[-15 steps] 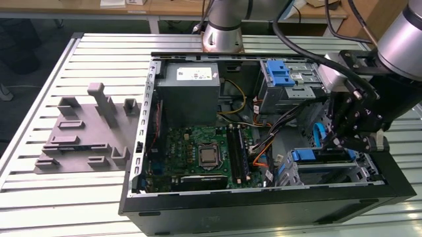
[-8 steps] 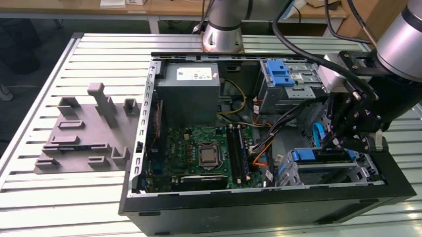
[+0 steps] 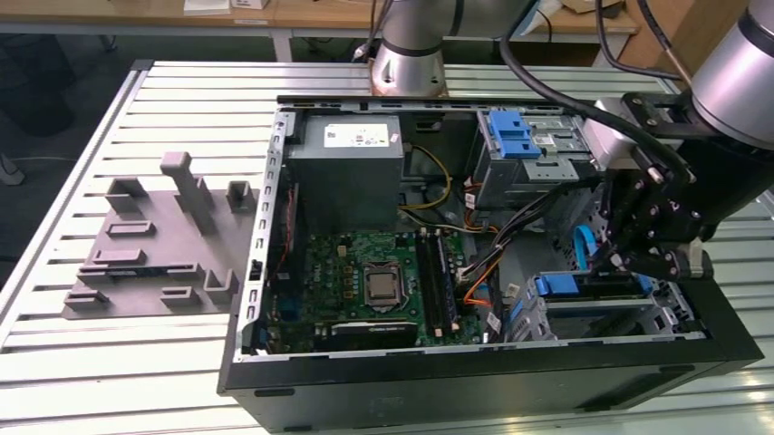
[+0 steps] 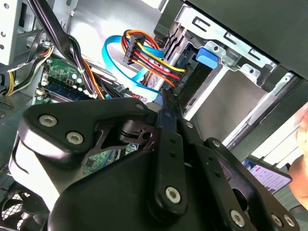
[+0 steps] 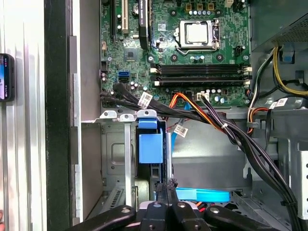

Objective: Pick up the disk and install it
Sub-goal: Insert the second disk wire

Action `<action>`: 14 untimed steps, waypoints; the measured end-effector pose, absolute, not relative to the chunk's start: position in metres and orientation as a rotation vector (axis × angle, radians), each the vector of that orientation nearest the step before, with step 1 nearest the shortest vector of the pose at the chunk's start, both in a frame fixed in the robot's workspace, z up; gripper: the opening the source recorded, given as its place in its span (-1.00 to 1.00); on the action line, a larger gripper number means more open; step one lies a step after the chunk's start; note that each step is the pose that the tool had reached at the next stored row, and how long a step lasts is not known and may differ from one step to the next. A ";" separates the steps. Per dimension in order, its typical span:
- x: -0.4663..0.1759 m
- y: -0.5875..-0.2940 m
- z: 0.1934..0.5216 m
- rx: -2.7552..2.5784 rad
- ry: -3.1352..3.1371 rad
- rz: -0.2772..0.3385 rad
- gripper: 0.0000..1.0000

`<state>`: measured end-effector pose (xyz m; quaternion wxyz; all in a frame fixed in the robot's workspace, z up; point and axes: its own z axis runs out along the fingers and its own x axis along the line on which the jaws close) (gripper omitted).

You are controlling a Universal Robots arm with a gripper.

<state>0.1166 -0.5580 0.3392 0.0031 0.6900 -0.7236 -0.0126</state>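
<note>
Disk [image 5: 150, 148] seated edge-on in drive cage [image 5: 111, 144] at case's front corner, blue tab up. Gripper [image 5: 166, 188] hovering just above, jaws pinched together, holding nothing. Probably rigid, fairly heavy, shock-sensitive; best gripped by carrier tab.

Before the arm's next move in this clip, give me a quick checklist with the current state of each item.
1. Disk inside the drive cage: ok, its blue tab sits between the cage walls.
2. Disk pushed fully home: cannot tell.
3. Claw empty: ok, shut with nothing between its fingers.
4. Coloured power cables clear of the claw tip: cannot tell, they lie close ahead of it.
5. Computer case open for access: ok.
</note>
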 end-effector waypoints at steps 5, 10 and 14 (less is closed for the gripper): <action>0.117 -0.558 0.342 2.162 -2.268 -0.042 -0.79; 0.117 -0.558 0.343 2.163 -2.268 -0.042 -0.79; 0.117 -0.558 0.343 2.162 -2.268 -0.042 -0.79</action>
